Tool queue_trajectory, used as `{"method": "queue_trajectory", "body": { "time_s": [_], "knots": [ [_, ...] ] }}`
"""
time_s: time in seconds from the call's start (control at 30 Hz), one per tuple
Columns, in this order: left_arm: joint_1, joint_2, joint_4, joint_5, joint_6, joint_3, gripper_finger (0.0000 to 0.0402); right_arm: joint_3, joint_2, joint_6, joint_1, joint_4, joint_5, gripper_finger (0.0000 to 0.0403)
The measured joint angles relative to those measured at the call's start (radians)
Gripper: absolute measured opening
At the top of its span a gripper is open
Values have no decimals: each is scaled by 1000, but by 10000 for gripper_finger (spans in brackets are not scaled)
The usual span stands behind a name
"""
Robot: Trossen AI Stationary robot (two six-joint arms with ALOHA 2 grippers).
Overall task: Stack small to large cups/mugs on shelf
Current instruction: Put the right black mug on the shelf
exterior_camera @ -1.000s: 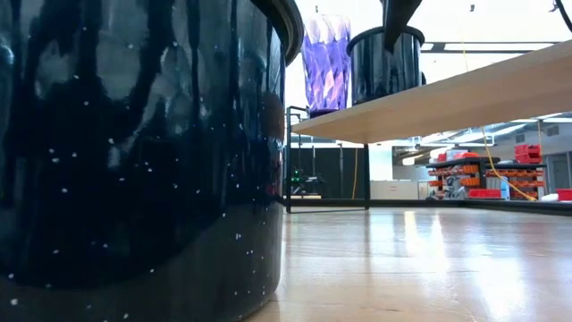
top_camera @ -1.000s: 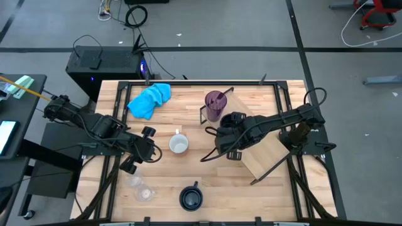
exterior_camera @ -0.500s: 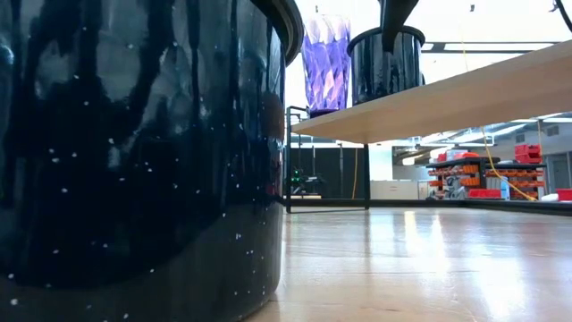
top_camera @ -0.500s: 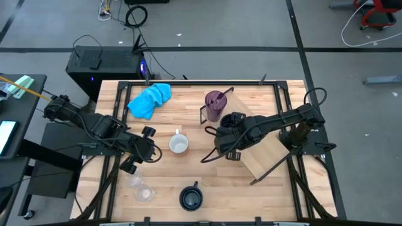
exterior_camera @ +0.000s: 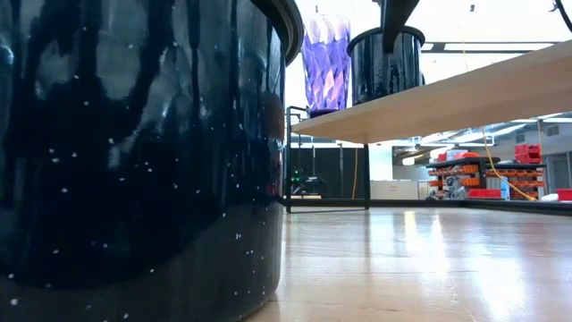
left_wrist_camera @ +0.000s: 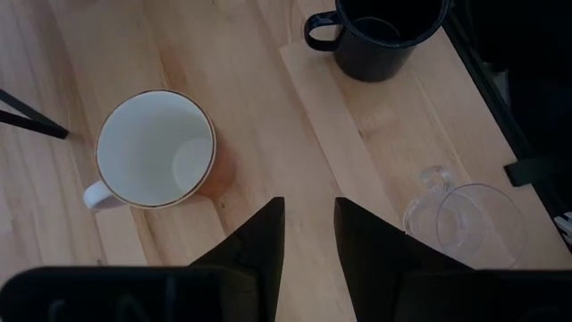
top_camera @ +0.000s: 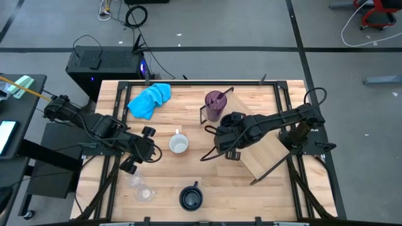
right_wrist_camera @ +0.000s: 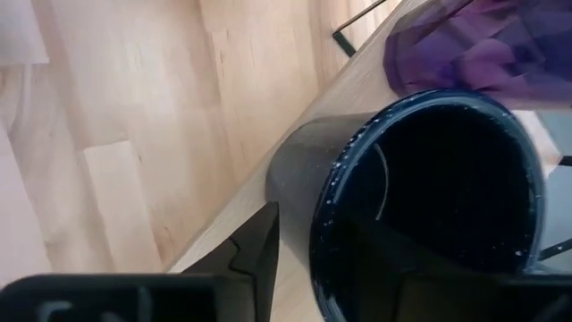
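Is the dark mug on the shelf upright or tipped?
Upright. The dark mug stands on the shelf beside the purple tumbler, rim level and mouth open upward in the right wrist view.

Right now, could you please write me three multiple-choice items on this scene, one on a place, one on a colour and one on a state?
1. Where does the purple tumbler stand?
A. on the shelf
B. on the blue cloth
C. inside the white mug

2. What colour is the cloth?
A. red
B. blue
C. grey

3. How is the white mug?
A. upright and empty
B. tipped over
C. full of liquid

Key: 1 A, the low view shows it on the board beside a dark mug; 2 B, the high view shows blue; 3 A, the left wrist view shows its bare inside.
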Motion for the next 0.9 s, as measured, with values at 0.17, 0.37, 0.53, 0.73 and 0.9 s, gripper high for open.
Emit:
{"method": "queue_trajectory", "body": {
  "time_s": [0.17, 0.37, 0.53, 0.73, 0.9],
  "knots": [
    [0, 0, -1, 0, 4, 0, 107, 0, 0, 12, 2, -1, -82, 101],
    [0, 0, -1, 0, 7, 0, 107, 14, -1, 78, 3, -37, -140, 91],
    [0, 0, -1, 0, 6, 0, 107, 25, -1, 131, 3, -41, -163, 86],
    [0, 0, -5, 0, 2, 0, 107, 25, -1, 203, 3, -41, -219, 81],
    [0, 0, -16, 0, 0, 0, 107, 25, -2, 248, 3, -41, -235, 78]
  ]
}}
